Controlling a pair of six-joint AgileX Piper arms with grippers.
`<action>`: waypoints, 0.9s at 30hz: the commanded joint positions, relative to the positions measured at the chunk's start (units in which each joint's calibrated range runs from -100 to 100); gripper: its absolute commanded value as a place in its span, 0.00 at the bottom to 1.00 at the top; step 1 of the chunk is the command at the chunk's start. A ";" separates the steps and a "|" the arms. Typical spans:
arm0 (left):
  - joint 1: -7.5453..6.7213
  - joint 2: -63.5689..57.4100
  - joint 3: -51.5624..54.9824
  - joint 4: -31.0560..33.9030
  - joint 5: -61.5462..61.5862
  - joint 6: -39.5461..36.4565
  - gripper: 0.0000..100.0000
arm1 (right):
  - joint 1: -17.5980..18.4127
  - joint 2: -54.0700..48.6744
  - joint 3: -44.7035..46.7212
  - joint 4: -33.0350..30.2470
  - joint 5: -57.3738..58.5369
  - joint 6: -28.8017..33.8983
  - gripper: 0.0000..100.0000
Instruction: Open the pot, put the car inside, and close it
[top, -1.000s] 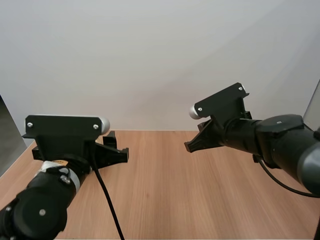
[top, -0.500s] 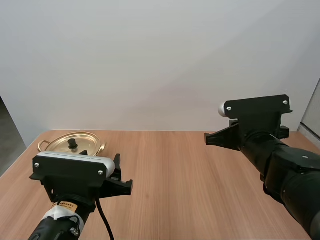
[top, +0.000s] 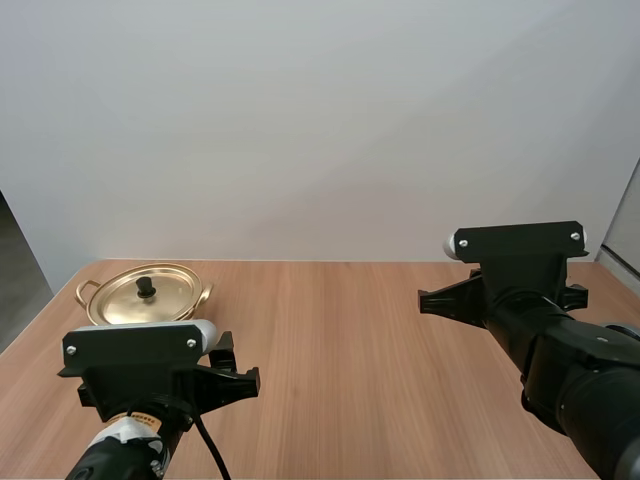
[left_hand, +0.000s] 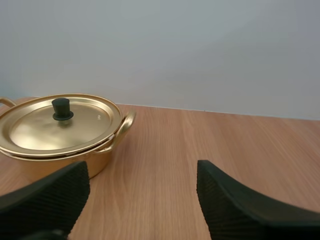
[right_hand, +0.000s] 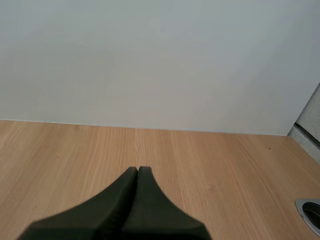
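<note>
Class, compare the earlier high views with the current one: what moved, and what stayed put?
The left gripper drew back toward its base and sank, uncovering the pot with its lid on. The right gripper swung off to the right and dipped slightly. Nothing was taken hold of or let go. Once in view, the pot stayed put.

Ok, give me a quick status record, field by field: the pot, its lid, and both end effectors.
pot: gold, two side handles, standing at the far left of the table
lid: seated on the pot, black knob on top
left end effector: open, holding nothing, facing the pot, apart from it
right end effector: shut on nothing, over bare wood on the right side
progress: pot closed again
</note>
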 joint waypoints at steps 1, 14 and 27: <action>-0.01 0.00 0.00 -0.06 0.15 -0.27 1.00 | 0.00 0.02 -0.01 0.04 0.15 0.00 0.00; -0.02 0.00 0.00 -0.06 -0.04 0.03 1.00 | 0.00 0.02 -0.01 2.78 2.05 0.00 0.00; -0.02 0.00 0.00 0.37 -0.04 0.04 1.00 | 0.00 0.02 -0.01 3.67 2.20 0.00 0.00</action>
